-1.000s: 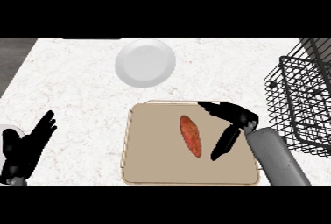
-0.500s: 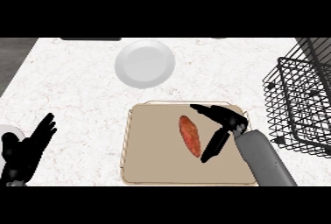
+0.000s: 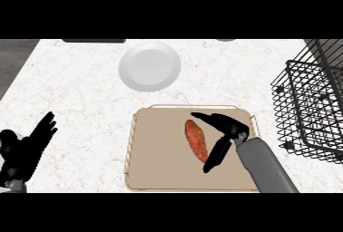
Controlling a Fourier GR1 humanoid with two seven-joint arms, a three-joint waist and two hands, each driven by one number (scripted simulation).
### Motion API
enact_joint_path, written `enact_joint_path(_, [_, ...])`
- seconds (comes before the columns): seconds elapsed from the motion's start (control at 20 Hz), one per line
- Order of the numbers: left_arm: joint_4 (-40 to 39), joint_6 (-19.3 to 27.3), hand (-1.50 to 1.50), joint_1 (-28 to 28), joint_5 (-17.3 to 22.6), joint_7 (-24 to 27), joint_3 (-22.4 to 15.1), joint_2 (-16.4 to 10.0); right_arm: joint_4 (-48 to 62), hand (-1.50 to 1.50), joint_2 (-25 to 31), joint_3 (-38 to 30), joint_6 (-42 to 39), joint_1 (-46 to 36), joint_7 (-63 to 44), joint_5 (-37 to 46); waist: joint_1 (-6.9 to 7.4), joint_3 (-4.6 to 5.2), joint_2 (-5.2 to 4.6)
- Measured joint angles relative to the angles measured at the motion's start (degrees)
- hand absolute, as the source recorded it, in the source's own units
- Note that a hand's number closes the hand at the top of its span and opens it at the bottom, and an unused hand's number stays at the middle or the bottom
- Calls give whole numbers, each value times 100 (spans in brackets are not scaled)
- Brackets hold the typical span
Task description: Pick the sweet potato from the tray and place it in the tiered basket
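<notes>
The fingers (image 3: 209, 118) of the right hand (image 3: 236, 130) are spread wide into a V that opens toward the view's left. One branch reaches up and left over the far part of the tray (image 3: 154, 181), the other slants down and left toward its near part, and nothing is pinched between them. In the mouth of that V lies the sweet potato (image 3: 196, 140), just to the left of the palm. It is flat on the tray, with its long axis running from far to near and the near end tilted slightly rightward. The lower branch comes right up beside the potato's near end (I cannot tell whether it touches). The coming move looks to turn on this: the potato sits sideways-left of the palm, and its length lies roughly across the opening, so the 2 branches would need to curl in around its middle. The right hand is by far the nearer. The left hand (image 3: 23, 149) rests open, fingers up, at the view's left edge over the desk (image 3: 80, 99), well apart from the tray. The tiered basket (image 3: 315, 108) stands to the right of the tray, and a white plate (image 3: 150, 66) lies beyond it.
</notes>
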State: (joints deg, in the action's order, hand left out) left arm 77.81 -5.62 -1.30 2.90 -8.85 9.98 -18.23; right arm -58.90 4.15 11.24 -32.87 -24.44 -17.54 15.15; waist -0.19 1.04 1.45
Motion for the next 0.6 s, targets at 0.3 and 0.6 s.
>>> enact_joint_path(0.3, [-13, -21, 0, 4, -27, -4, 27, 22, -175, 150, -100, 142, 440, 175, 465, 207, -14, -14, -40])
enact_joint_path(0.6, [-87, -129, 0, -145, -62, 255, 109, 12, -136, 150, -155, -97, 782, 202, 777, 255, -15, -23, -49])
